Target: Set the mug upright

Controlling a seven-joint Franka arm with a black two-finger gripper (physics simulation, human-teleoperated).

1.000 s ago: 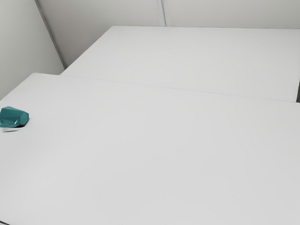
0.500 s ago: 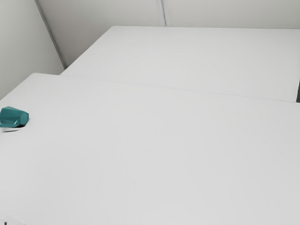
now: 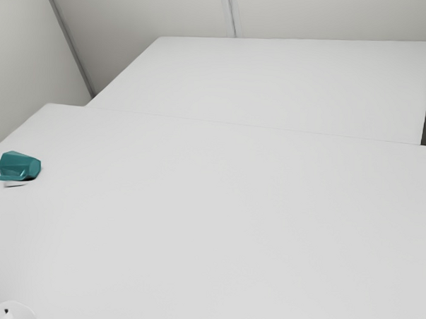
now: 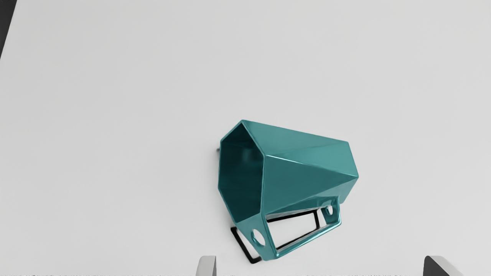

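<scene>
Our arm (image 3: 10, 312) reaches farther into the exterior view's lower left corner; the mug (image 4: 303, 168) stays on its side on the table (image 3: 231, 224).
With our tool (image 4: 322, 265) wide and empty, a low approach could catch the handle (image 4: 308, 240) and roll the mug; squeezing it end to end could make it slip. Its long axis lies nearly parallel to the line between our fingertips, mouth (image 4: 243, 172) and base (image 4: 350, 188) facing opposite sides.

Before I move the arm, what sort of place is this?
Possibly a plain office or workroom, though little settles it: a smooth white table, a second pale flat surface beyond it, and light walls with narrow grey strips.
</scene>
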